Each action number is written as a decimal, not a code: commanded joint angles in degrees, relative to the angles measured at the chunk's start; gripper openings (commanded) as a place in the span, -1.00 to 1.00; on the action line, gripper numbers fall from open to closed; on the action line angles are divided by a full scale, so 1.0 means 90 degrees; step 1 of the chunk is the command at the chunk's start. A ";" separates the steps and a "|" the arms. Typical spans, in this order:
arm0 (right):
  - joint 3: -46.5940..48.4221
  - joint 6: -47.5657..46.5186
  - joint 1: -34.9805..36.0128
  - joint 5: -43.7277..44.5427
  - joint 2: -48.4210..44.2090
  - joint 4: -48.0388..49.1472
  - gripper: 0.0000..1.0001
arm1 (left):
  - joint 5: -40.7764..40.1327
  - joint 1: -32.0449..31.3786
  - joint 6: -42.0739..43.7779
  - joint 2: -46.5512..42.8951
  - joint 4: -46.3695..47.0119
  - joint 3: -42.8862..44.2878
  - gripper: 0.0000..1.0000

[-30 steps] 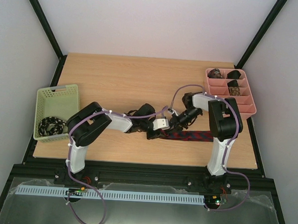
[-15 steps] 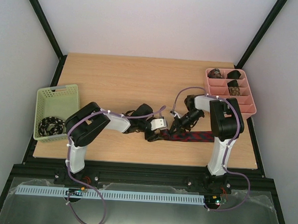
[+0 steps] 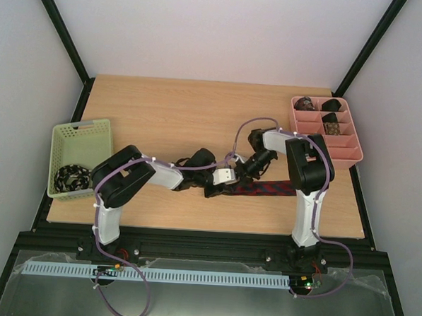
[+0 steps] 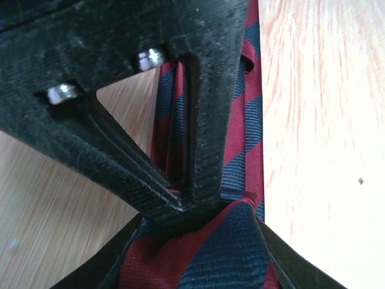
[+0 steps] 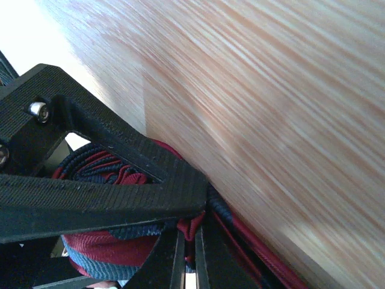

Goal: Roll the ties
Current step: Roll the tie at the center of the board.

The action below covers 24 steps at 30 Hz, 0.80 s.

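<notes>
A pale green plastic mesh basket point(image 3: 83, 129) holds a coiled black-white fabric tie point(image 3: 72, 177). In the middle, the left gripper point(image 3: 214, 188) touches the dark red fabric tie with navy stripes point(image 3: 273, 189). Whether its jaws pinch, I cannot tell. The right gripper point(image 3: 242, 175) is pressed together on the tie's rolled end.

The striped tie point(image 4: 240, 120) is dark red with diagonal navy bands, set against the pale honey wood grain of the table point(image 3: 185, 114). The divided tray point(image 3: 345, 142) is a dusty pink; the coiled ties point(image 3: 331, 127) in it are dark brown and black — one with a small tan pattern. The mesh basket point(image 3: 81, 133) is pale green, and the patterned tie point(image 3: 72, 177) in it is black and white. The arms point(image 3: 128, 178) are black with white sections, their cables point(image 3: 129, 295) lilac — the walls point(image 3: 217, 31) plain off-white.
</notes>
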 commanded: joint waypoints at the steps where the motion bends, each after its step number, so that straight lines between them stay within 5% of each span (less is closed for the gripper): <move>1: 0.0356 -0.0052 0.0078 0.1202 0.0486 0.0594 -0.84 | -0.0471 0.0038 0.0610 -0.0282 -0.0644 -0.0741 -0.37; 5: 0.0442 -0.0155 0.0040 0.0787 0.0157 0.0095 -0.18 | -0.0645 0.0049 0.0746 -0.0337 -0.0730 -0.0966 -0.38; 11: 0.0147 0.0166 0.0026 -0.0811 -0.0517 -0.0416 0.06 | -0.0741 0.0045 0.0814 -0.0168 -0.0757 -0.0875 -0.35; 19: 0.0206 0.0435 0.0320 -0.0788 -0.0069 -0.0316 -0.06 | -0.0685 0.0068 0.1011 -0.0146 -0.0843 -0.0871 -0.33; 24: 0.0243 0.0443 0.0312 -0.0254 0.0246 -0.0314 -0.59 | -0.0679 0.0103 0.1035 -0.0156 -0.0873 -0.0851 -0.29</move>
